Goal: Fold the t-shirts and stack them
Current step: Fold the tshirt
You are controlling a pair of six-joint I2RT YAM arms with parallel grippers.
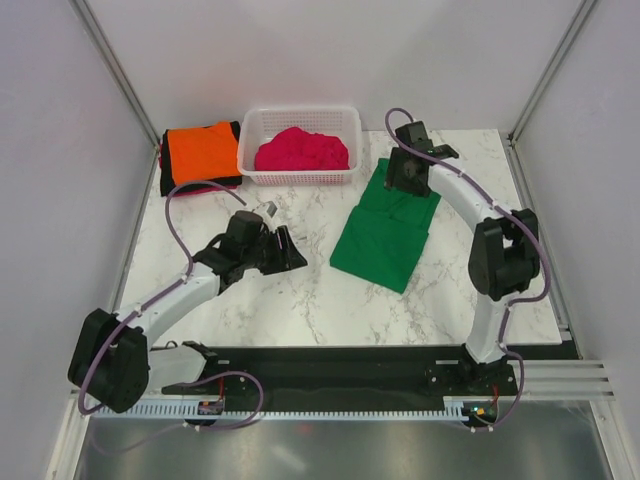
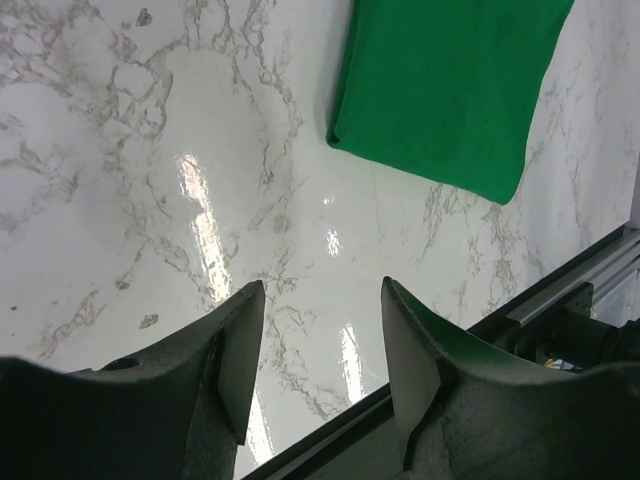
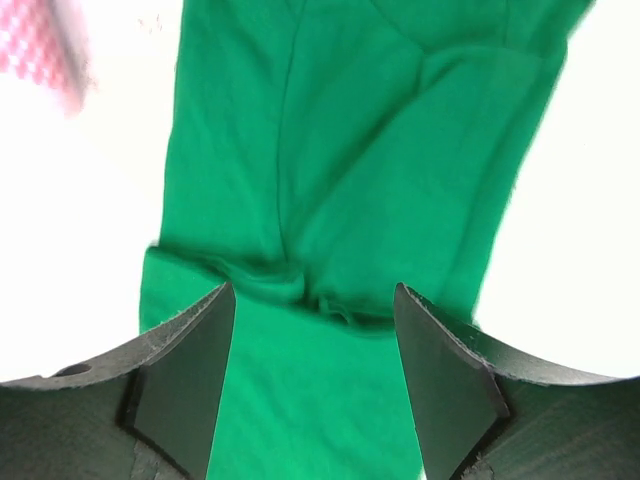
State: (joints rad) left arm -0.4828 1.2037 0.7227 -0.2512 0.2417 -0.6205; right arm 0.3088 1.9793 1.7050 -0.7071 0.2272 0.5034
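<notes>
Over green t-shirt (image 3: pixel 340 150), right jaws apart, empty; left jaws apart, empty, over marble table (image 2: pixel 150 150)

The left gripper's (image 2: pixel 322 290) two black moulded fingers stand apart with nothing between them, above a glossy white, grey-veined marble table (image 2: pixel 150 150). A bright green folded cloth t-shirt (image 2: pixel 450 90) lies flat on the surface, towards the edge bordered by a silver metal rail (image 2: pixel 590 280).
</notes>
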